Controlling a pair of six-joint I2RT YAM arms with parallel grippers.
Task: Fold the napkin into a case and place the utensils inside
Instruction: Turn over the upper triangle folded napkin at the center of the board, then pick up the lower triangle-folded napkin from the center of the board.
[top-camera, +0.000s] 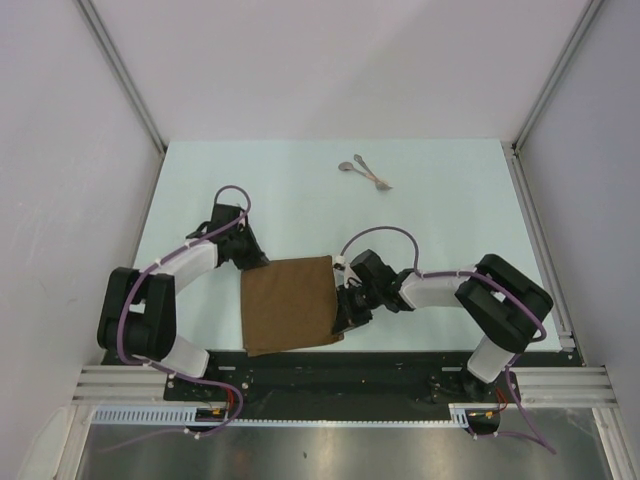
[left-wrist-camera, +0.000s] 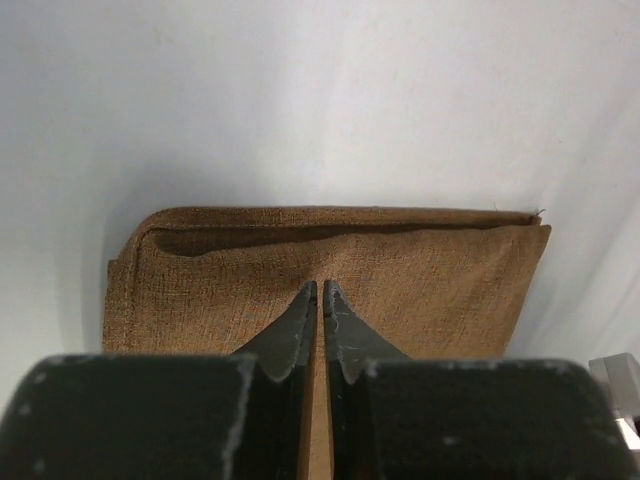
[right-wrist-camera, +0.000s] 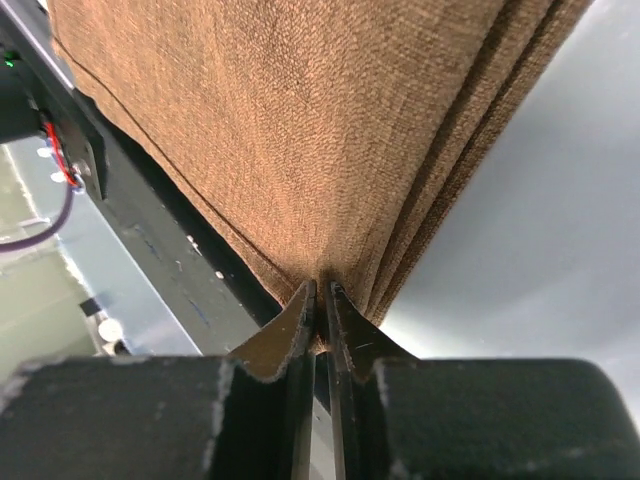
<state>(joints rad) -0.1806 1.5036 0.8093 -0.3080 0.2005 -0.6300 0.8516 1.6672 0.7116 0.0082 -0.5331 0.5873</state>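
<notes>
With left gripper (left-wrist-camera: 320, 288) jaws clamped on the far edge and right gripper (right-wrist-camera: 322, 288) jaws on the near-right corner of the folded plain brown cloth napkin (top-camera: 290, 305) at the pale table's (top-camera: 450, 220) near edge, move both together, keeping layers aligned

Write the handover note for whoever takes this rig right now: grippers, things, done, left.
Left gripper: shut, apparently pinching the far edge of the plain brown cloth napkin.
Right gripper: shut on the napkin's near right corner.
Napkin: folded in layers, at the near edge of the pale green table, between the arms.
Two thin silvery metal utensils: touching each other at the table's far side, right of middle, no gripper near them.
Done: first folds.
Left: narrow the napkin into a case, then slip both utensils inside.
</notes>
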